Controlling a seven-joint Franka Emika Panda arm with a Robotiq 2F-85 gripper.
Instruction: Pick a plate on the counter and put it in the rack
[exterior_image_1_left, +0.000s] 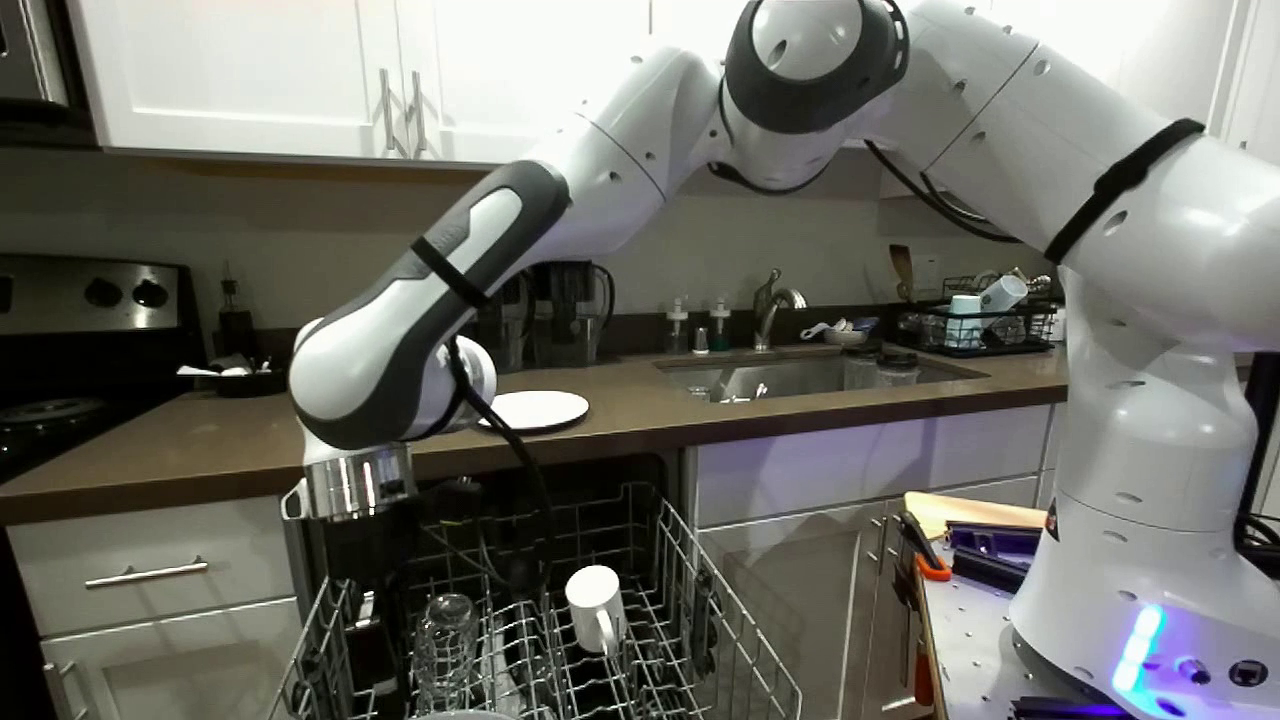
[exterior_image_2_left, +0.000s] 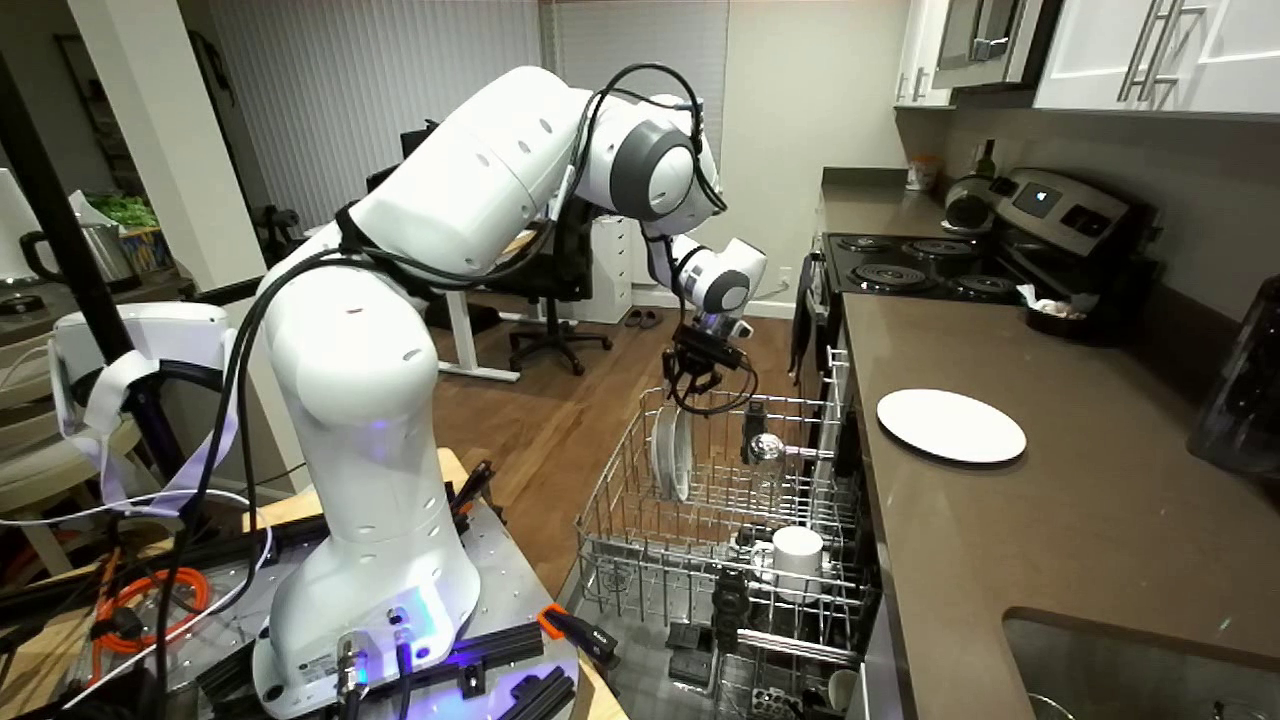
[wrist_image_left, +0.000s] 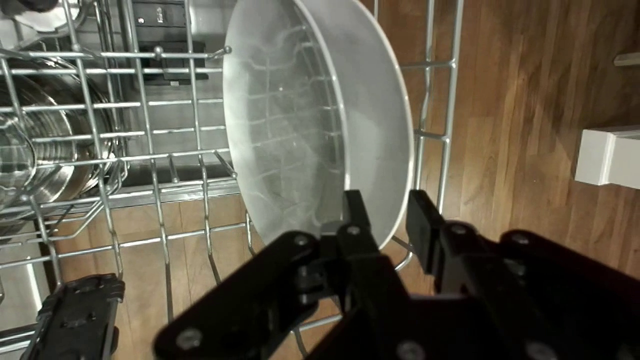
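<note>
A: How do we list the plate (wrist_image_left: 372, 110)?

B: Plate, one; we take it as the task's own. Stands on edge in the rack (wrist_image_left: 453, 63), placed so, we judge, that it drains and leaves room for its neighbour: the second plate (wrist_image_left: 285, 115), just beside it toward nine o'clock in the wrist view.

A: The gripper (wrist_image_left: 388, 207)?

B: At the plate's six o'clock. Fingers spread, one on either side of the edge, the gap wider than the plate is thick; we judge that the wires, not a grip, bear it. Contact with either finger: we cannot tell.

A: Other stock?

B: In an exterior view: third plate (exterior_image_2_left: 950, 427), flat on the counter (exterior_image_2_left: 1010, 540), between two and three o'clock from the rack; spare, we suppose, for a later turn. White mug (exterior_image_2_left: 797, 555), at the rack's four o'clock, well apart from the plates in it.

A: And our plate's looks?

B: Plain, no pattern seen; grey-white in this light, curved rim thin and bright. Much of one face masked by the second plate; where its foot meets the wires, hidden.
</note>
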